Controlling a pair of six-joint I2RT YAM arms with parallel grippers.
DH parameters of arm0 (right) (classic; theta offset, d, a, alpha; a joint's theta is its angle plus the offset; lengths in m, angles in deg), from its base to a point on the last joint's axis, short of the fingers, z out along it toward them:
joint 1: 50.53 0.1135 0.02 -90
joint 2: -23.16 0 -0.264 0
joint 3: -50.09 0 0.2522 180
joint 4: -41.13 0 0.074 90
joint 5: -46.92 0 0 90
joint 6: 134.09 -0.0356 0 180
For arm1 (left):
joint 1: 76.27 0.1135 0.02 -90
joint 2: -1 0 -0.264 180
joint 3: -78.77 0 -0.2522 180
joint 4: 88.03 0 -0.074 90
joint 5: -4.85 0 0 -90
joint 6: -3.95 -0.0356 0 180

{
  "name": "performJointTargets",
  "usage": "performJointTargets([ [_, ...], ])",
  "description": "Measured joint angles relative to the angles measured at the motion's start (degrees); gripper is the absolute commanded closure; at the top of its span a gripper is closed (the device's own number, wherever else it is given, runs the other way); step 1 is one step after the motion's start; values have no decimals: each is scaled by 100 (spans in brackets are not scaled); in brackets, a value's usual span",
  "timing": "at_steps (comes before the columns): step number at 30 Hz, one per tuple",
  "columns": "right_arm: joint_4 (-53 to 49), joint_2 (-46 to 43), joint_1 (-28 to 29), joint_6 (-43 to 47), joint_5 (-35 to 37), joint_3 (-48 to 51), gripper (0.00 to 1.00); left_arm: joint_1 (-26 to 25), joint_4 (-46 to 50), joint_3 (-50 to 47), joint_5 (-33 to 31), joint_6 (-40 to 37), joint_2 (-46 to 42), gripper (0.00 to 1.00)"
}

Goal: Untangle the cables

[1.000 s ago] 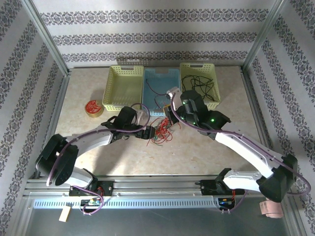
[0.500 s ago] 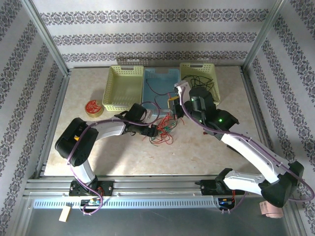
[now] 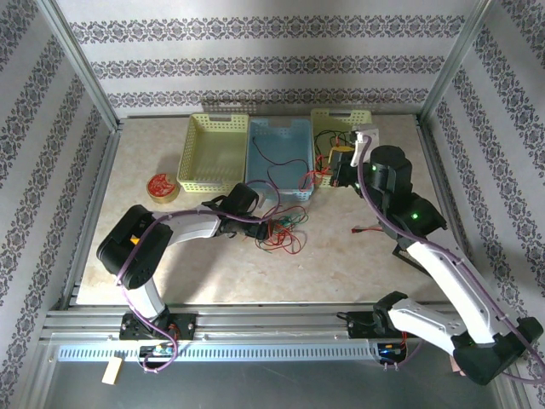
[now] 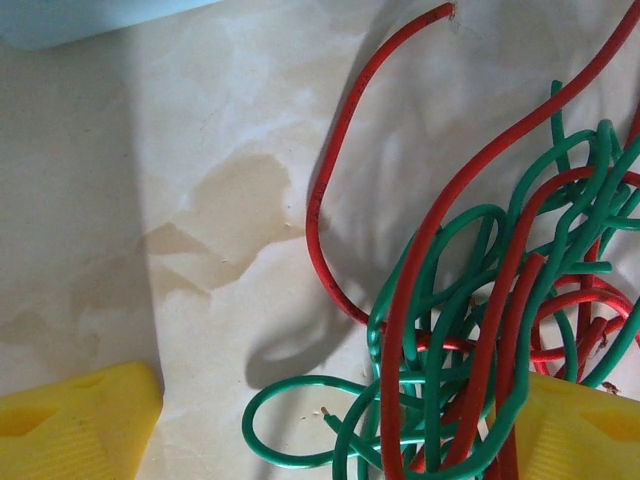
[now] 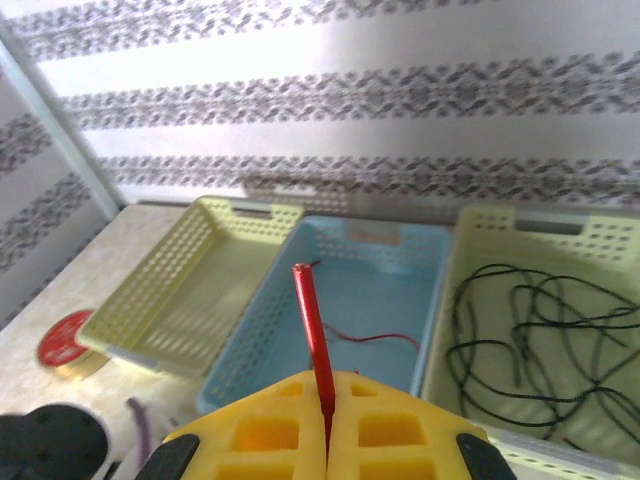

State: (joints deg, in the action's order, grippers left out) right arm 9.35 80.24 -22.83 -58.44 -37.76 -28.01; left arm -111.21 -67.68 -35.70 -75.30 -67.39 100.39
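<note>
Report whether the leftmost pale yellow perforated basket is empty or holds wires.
Empty: the leftmost pale yellow perforated basket shows a bare floor, no wires inside.

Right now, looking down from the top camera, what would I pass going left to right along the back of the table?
Red-and-yellow disc → pale yellow basket → blue basket → second yellow basket, with black cables in it.

Bright, even overhead light leaves soft shadows on the table [image 3: 341, 264], the cables [image 4: 487, 340] cast blurred-edged shadows beside them in the sharp left wrist close-up, and the far wall [image 5: 400, 60] looks washed out and slightly soft.
</note>
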Motion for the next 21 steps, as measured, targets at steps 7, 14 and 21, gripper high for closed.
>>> performJointTargets([
  [7,-59,282,-83,37,129,-13,100,2,-282,-249,9,85,-168,13],
  [14,157,1797,-17,-76,61,-229,100,7,-111,-339,-111,127,-328,13],
  [21,597,3587,-20,-146,-173,-1322,97,15,24,-533,-219,238,-553,13],
])
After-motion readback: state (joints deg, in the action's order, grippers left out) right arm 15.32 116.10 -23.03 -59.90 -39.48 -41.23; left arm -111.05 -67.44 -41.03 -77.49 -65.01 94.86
